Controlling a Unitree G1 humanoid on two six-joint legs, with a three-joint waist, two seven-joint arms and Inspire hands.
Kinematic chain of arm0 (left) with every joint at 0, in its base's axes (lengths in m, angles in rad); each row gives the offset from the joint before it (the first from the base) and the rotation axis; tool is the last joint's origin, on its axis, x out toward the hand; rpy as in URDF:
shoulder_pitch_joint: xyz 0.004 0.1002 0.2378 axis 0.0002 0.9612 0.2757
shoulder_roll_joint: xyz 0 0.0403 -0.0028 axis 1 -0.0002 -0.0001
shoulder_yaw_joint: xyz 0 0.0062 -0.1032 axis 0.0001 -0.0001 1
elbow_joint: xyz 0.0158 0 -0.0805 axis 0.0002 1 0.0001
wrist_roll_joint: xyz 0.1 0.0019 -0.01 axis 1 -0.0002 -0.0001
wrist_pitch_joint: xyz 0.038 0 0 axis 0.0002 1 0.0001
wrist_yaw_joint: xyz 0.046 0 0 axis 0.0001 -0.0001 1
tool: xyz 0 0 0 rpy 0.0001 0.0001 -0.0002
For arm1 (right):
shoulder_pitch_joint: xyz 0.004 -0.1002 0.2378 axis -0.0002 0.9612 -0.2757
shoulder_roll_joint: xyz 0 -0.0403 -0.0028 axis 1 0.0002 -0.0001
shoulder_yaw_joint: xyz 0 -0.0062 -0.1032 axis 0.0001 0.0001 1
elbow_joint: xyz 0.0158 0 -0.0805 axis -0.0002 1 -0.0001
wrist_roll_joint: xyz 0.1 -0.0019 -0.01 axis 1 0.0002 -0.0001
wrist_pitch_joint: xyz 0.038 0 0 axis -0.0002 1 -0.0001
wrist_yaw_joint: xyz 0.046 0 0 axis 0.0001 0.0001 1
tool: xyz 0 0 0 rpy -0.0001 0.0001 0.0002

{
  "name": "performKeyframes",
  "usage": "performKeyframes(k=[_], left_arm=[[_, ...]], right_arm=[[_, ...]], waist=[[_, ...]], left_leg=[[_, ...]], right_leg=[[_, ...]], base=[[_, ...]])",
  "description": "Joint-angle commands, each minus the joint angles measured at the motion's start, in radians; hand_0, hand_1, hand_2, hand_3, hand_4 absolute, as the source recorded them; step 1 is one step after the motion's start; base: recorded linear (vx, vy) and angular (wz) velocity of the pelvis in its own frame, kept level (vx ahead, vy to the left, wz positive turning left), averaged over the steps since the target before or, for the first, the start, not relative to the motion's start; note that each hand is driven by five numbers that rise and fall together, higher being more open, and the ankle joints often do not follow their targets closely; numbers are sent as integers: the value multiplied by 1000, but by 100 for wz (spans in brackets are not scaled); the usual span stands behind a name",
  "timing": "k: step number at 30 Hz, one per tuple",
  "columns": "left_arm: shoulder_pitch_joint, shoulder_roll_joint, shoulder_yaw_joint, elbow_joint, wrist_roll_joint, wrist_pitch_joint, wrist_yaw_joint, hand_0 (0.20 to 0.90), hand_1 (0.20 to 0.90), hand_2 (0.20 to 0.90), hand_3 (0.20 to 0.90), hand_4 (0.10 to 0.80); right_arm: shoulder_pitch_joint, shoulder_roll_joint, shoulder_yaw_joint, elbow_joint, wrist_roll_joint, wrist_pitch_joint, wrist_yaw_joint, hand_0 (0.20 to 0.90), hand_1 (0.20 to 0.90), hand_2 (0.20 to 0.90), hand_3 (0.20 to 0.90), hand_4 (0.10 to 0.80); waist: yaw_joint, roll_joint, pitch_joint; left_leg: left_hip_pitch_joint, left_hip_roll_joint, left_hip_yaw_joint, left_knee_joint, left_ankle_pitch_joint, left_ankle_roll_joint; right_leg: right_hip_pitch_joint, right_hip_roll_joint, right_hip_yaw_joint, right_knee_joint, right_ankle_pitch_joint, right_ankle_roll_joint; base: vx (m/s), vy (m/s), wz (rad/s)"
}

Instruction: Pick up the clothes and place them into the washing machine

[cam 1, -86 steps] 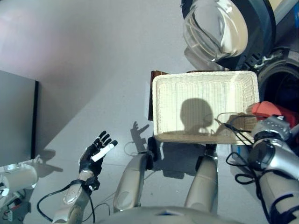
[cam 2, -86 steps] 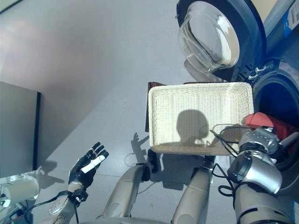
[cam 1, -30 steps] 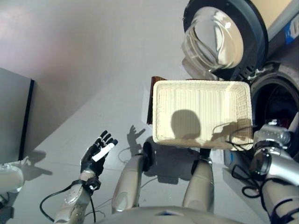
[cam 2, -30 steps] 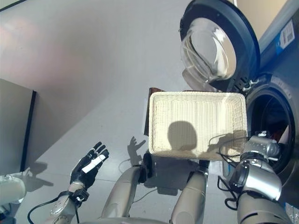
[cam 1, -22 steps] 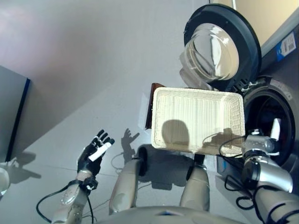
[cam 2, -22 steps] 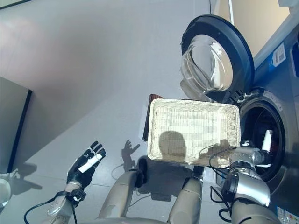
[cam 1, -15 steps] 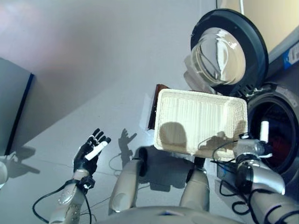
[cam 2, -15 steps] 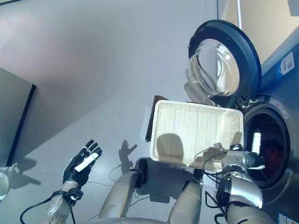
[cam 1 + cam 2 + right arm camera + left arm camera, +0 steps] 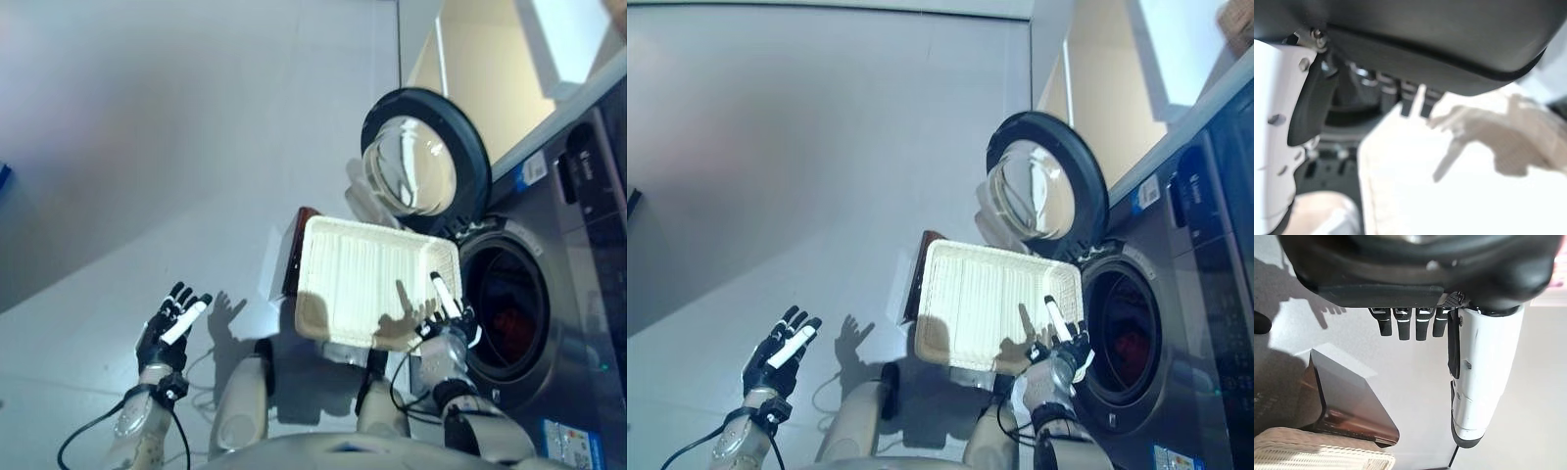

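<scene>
The shallow wicker basket (image 9: 362, 279) lies empty on the low dark brown box (image 9: 290, 257) beside the washing machine. The machine's round door (image 9: 423, 162) stands open. Red clothes (image 9: 506, 323) lie inside the dark drum (image 9: 502, 284). My right hand (image 9: 448, 325) is open and empty, fingers straight, in front of the drum's mouth by the basket's right edge. In the right wrist view its white-covered thumb (image 9: 1273, 147) is spread over the pale basket (image 9: 1459, 196). My left hand (image 9: 168, 328) is open and empty over the floor at the left; its straight fingers (image 9: 1403, 325) show in the left wrist view.
The grey washing machine front (image 9: 588, 294) fills the right side. A beige wall (image 9: 490, 69) stands behind the door. The brown box (image 9: 1347, 401) and a basket corner (image 9: 1322, 458) show in the left wrist view. Grey floor (image 9: 147, 147) spreads to the left.
The camera has tilted up, so the scene has shifted. My right hand, which held a red garment at the drum, has let it go inside and drawn back, open. The left hand stays raised and open.
</scene>
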Motion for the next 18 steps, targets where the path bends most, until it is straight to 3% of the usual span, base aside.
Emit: performKeyframes(k=[1,8,12,18], left_arm=[[11,-7,57,-7,106,-89,-4,900,900,900,900,800],[27,-33,84,20,140,-91,-40,900,900,900,900,800],[34,-52,85,23,167,-101,-50,900,900,900,900,800],[52,-74,83,19,189,-96,-60,900,900,900,900,800]], right_arm=[[28,-78,58,-59,-225,9,-1,900,900,900,900,800],[146,-112,123,-134,-438,57,24,900,900,900,900,800],[230,-119,151,-204,-467,45,84,900,900,900,900,800],[271,-114,138,-185,-533,61,74,900,900,900,900,800]], waist=[[-3,18,-13],[-25,9,-49],[-43,6,-76],[-56,12,-112]], left_leg=[[98,64,-30,-196,138,-90],[187,87,-5,-249,150,-97],[253,102,14,-297,163,-101],[342,120,32,-354,175,-104]], right_leg=[[98,-22,-11,23,-9,61],[163,3,-8,-32,-6,60],[191,17,0,-37,-15,59],[237,33,6,-30,-37,55]], base=[[108,-36,-18],[79,-31,-16],[73,-9,-14],[86,-15,-15]])
